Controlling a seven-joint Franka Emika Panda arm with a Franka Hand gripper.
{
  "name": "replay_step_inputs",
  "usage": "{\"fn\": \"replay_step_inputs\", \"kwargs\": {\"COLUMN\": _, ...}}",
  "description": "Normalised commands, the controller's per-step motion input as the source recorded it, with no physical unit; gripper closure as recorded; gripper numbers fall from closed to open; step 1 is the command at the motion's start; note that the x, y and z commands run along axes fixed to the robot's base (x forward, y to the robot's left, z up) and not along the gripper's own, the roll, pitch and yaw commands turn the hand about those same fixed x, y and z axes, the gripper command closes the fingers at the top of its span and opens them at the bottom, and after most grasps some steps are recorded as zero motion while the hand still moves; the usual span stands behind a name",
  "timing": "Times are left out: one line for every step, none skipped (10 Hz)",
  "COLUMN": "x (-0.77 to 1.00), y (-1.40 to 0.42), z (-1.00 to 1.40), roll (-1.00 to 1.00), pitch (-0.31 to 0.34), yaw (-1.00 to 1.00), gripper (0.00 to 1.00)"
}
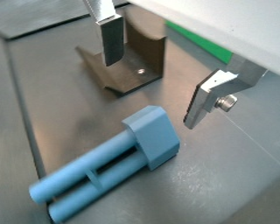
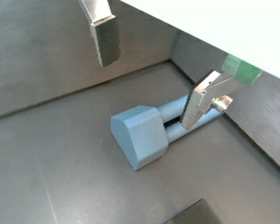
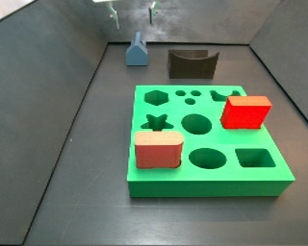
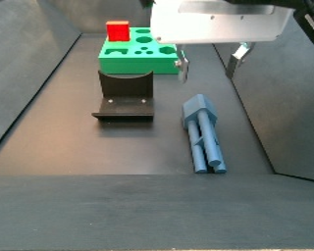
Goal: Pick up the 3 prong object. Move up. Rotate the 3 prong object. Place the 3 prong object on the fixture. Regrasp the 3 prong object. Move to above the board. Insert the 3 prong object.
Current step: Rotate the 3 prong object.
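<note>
Above the far end of the dark grey counter (image 4: 81,127), the pincer (image 4: 212,57) hangs with its flat silver fingers (image 1: 108,39) well apart and nothing between them. Below it, the slim grey-blue three-ribbed piece, the 3 prong object (image 4: 204,132), lies flat on the counter at right of centre in a side view, its blocky head toward the board and its ribs running toward the lower edge of the frame. In both wrist views it lies under the open fingers, not touched by them.

Just beside it, at centre left of that side view, stands the small dark brown-black block with the U-shaped top, the fixture (image 4: 123,94). Behind the fixture, in the upper middle of the frame, is the large bright green square board (image 4: 136,61) with shaped holes. A red cube (image 3: 246,111) and a salmon-pink rounded block (image 3: 158,150) stand on the board, seen in a side view at centre right and centre.

My judgement is that the first step, picking up the 3 prong object, is in hand and not yet done. The next move calls for lowering so the fingers straddle the piece, then closing across its ribbed shaft or head squarely, so it does not roll or twist.

No brand, label or writing can be read anywhere.
</note>
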Motion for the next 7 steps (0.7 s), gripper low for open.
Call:
{"fn": "replay_step_inputs", "kwargs": {"x": 0.04, "y": 0.0, "z": -0.07, "roll": 0.0, "pitch": -0.003, "yaw": 1.0, "gripper": 0.0}}
{"fn": "replay_step_inputs", "kwargs": {"x": 0.03, "y": 0.0, "z": -0.05, "roll": 0.0, "pitch": -0.003, "yaw": 1.0, "gripper": 0.0}}
{"fn": "replay_step_inputs", "kwargs": {"x": 0.03, "y": 0.0, "z": -0.05, "roll": 0.0, "pitch": -0.003, "yaw": 1.0, "gripper": 0.0}}
{"fn": "replay_step_inputs", "kwargs": {"x": 0.04, "y": 0.0, "z": -0.04, "roll": 0.0, "pitch": -0.004, "yaw": 1.0, "gripper": 0.0}}
{"fn": "replay_step_inputs", "kwargs": {"x": 0.04, "y": 0.0, "z": -0.03, "roll": 0.0, "pitch": -0.004, "yaw": 1.0, "gripper": 0.0}}
{"fn": "replay_step_inputs", "kwargs": {"x": 0.04, "y": 0.0, "z": -0.03, "roll": 0.0, "pitch": -0.005, "yaw": 1.0, "gripper": 0.0}}
{"fn": "replay_step_inputs", "kwargs": {"x": 0.04, "y": 0.0, "z": -0.03, "roll": 0.0, "pitch": -0.005, "yaw": 1.0, "gripper": 0.0}}
